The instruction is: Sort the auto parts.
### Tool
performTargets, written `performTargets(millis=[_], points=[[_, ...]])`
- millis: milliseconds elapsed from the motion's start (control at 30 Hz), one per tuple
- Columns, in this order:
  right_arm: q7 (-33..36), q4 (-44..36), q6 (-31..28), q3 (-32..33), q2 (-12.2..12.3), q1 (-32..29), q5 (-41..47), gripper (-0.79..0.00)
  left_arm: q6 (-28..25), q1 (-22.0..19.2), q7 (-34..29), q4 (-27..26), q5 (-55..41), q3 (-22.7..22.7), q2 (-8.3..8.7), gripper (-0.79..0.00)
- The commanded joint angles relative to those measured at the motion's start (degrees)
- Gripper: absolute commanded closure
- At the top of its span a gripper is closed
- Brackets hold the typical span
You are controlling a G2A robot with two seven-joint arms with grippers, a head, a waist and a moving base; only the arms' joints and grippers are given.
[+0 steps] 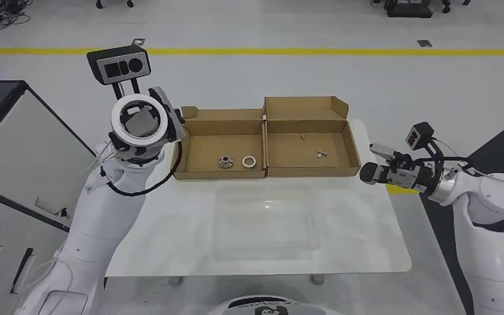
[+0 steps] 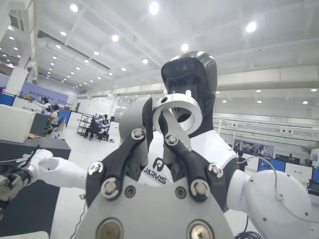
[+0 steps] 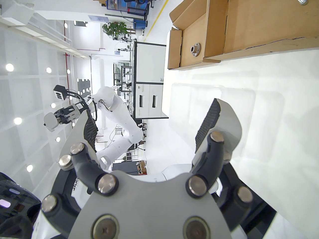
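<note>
Left claw [image 2: 155, 116] pinches a shiny silver metal ring [image 2: 182, 99] by its wall; right claw [image 3: 152, 119] gapes empty.

You have open room across the front of the white table [image 1: 370, 236]; only the clear tray [image 1: 268, 228] lies low in its middle. Along the far edge 2 cardboard boxes stand touching, open on top, so you get in from above; their raised walls and flaps bar any sideways approach. In the left box [image 1: 203, 153] a flanged part [image 1: 226, 162] and a ring [image 1: 249, 161] sit near the front wall, leaving its left half bare. In the right box [image 1: 287, 153] 3 small metal parts lie from the middle towards the right, with bare floor on the left. The left gripper [image 2: 156, 118], clamped on a metal collar [image 2: 174, 99], hangs high beside the left box's outer wall. The right gripper [image 1: 366, 174], fingers spread, sits just beside the right box's outer front corner.
</note>
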Motion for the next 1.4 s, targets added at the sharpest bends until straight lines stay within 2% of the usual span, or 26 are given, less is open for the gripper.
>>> performTargets(millis=[0, 467, 667, 900, 1367], points=[[0.0, 0.0, 0.0, 0.0, 0.0, 0.0, 0.0, -0.785, -0.01, 0.0, 0.01, -0.01, -0.07, 0.01, 0.0, 0.0], [0.0, 0.0, 0.0, 0.0, 0.0, 0.0, 0.0, -0.785, 0.83, 0.18, 0.9, -0.21, 0.89, -0.26, 0.01, 0.0], [0.0, 0.0, 0.0, 0.0, 0.0, 0.0, 0.0, -0.785, 8.37, 0.36, 3.87, 1.29, 16.8, -2.42, 0.52, 0.0], [0.0, 0.0, 0.0, 0.0, 0.0, 0.0, 0.0, -0.785, 15.63, 0.59, 5.84, 2.53, 34.32, -2.14, 0.91, 0.0], [0.0, 0.0, 0.0, 0.0, 0.0, 0.0, 0.0, -0.785, 31.24, -1.7, 6.98, 3.03, 64.72, 2.23, 1.48, 0.0]])
